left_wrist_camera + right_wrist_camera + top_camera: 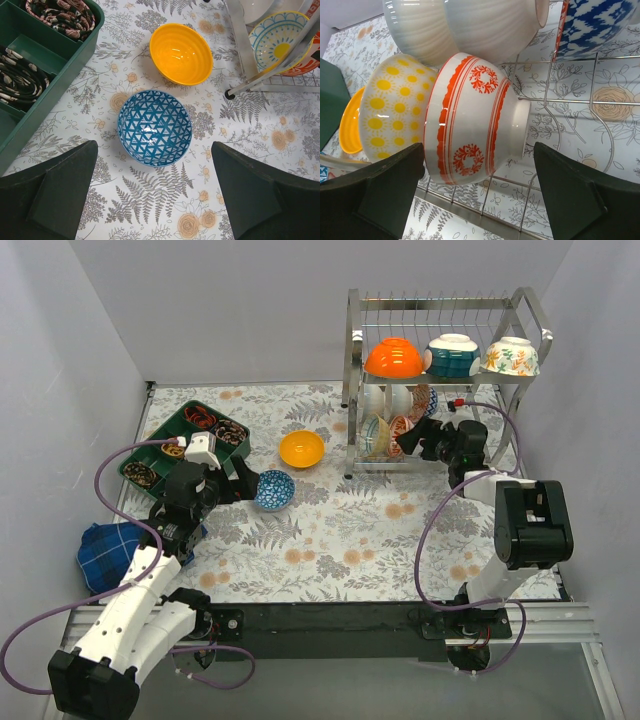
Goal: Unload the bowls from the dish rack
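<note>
The chrome dish rack (352, 360) stands at the far right. Its top tier holds an orange bowl (393, 358), a teal bowl (452, 355) and a floral bowl (511, 357). Its lower tier holds several bowls on edge, among them a red-patterned bowl (470, 120) and a yellow-dotted bowl (395, 107). My right gripper (477, 192) is open, its jaws either side of the red-patterned bowl, not touching. A blue-patterned bowl (155, 127) and a yellow bowl (181, 53) sit upright on the table. My left gripper (152, 192) is open and empty just short of the blue-patterned bowl.
A green compartment tray (190, 443) with dark items stands at the far left. A blue checked cloth (108, 545) lies by the left arm. The rack's leg (229, 94) stands right of the yellow bowl. White and blue-patterned bowls (470, 25) crowd the rack above the red one.
</note>
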`<action>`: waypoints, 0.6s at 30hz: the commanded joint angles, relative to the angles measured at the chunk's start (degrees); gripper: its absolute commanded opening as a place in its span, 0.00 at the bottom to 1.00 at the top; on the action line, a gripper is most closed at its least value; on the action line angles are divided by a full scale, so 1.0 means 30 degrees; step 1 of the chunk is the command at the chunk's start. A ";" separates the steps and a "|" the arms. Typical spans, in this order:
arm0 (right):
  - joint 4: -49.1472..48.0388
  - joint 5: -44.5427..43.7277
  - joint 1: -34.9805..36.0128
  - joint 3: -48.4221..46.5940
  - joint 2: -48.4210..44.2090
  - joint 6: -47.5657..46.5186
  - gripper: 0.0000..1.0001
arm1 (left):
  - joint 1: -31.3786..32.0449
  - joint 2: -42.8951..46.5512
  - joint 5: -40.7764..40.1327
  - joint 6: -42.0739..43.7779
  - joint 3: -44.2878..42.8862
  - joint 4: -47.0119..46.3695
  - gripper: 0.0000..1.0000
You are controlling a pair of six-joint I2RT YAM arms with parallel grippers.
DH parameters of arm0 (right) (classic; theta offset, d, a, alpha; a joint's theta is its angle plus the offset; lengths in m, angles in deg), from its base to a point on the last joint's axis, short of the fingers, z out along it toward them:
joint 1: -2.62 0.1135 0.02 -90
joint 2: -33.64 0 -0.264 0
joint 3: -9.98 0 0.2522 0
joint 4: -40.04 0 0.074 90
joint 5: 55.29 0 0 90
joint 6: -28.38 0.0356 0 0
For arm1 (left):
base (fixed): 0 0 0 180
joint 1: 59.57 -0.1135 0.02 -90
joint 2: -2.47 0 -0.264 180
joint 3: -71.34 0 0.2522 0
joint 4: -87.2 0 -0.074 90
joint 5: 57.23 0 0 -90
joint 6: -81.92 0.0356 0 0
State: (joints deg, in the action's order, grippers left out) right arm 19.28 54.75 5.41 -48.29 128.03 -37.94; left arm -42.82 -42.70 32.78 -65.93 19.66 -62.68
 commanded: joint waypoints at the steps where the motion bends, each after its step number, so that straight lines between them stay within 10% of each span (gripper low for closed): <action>1: -0.1967 0.0880 -0.0138 -0.1012 0.0733 -0.0364 0.99 | 0.0128 0.0144 -0.0091 0.0326 0.0127 -0.0268 0.98; 12: -0.3170 0.2228 -0.0226 -0.0983 0.1554 -0.0657 0.90 | 0.0128 0.0026 -0.0238 0.0355 0.0156 -0.0297 0.98; 18: -0.3229 0.2171 -0.0255 -0.0691 0.1408 -0.0979 0.69 | 0.0128 -0.0061 -0.0063 0.0356 0.0186 -0.0356 0.98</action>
State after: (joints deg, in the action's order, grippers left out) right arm 13.33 60.17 4.93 -49.10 132.25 -39.25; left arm -42.58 -42.96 32.76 -65.82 19.71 -62.81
